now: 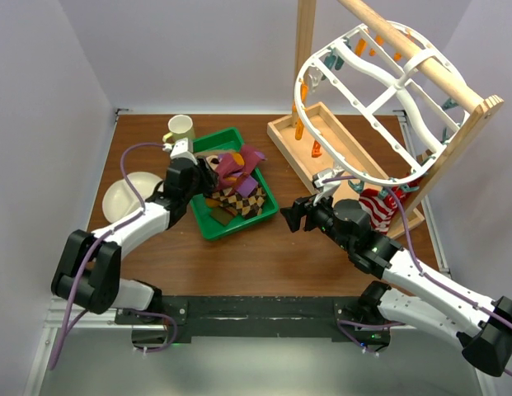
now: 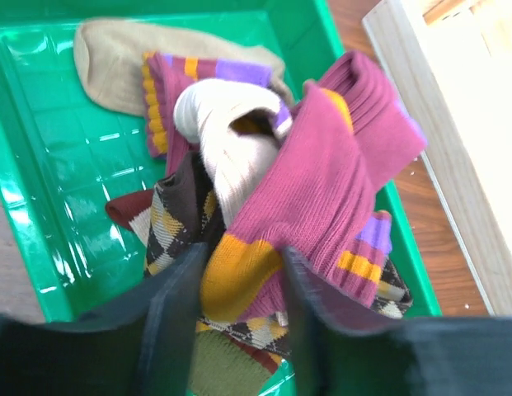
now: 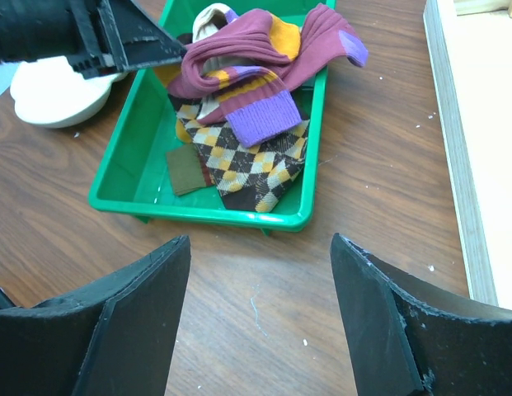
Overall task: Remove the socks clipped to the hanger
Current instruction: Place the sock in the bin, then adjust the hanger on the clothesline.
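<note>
The white oval hanger [image 1: 379,91] hangs from a wooden rail at the upper right, with orange clips [image 1: 298,130] dangling from it. A red and white striped sock [image 1: 379,202] hangs under its near edge. Several loose socks [image 1: 239,186] are piled in a green tray [image 1: 208,224]. My left gripper [image 1: 213,175] is over that pile, its jaws open, and the maroon and orange sock [image 2: 321,190] lies in the gap [image 2: 239,256]. My right gripper [image 1: 293,216] hovers open over the bare table [image 3: 260,247], just right of the tray [image 3: 206,216], below the hanger.
A pale green mug [image 1: 180,128] and a white bowl [image 1: 128,196] sit left of the tray. The wooden base tray [image 1: 338,144] of the rail stand lies under the hanger. Grey walls close in the table on both sides.
</note>
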Motion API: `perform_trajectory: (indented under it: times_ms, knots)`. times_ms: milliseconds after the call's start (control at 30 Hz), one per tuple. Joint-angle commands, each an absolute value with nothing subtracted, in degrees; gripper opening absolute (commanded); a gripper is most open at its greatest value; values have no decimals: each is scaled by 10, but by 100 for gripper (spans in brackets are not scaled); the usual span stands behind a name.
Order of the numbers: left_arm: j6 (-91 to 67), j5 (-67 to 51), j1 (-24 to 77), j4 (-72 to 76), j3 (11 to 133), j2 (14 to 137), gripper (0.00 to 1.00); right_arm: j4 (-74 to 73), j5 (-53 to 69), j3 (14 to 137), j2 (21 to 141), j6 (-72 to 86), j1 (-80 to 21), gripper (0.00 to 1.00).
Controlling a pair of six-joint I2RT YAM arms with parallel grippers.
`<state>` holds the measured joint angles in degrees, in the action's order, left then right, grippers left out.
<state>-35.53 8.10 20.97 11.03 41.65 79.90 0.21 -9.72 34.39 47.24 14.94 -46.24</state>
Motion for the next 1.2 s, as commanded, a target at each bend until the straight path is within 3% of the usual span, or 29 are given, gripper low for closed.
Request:
perform_trajectory:
  times_ms: [0, 100, 367, 833, 1167]
  knots:
    - [-335, 98, 208, 110, 433, 756, 60, 14, -102, 361, 473, 147, -465, 73]
    - [-327, 107, 208, 97, 441, 736, 67, 14, -102, 362, 475, 146, -465, 73]
    - [-296, 19, 221, 74, 494, 693, 67, 16, -100, 362, 478, 147, -464, 73]
    - [-229, -38, 439, 123, 621, 642, 66, 17, -102, 363, 483, 147, -465, 73]
    - [-145, -101, 525, 171, 689, 714, 63, 19, -101, 362, 486, 149, -465, 73]
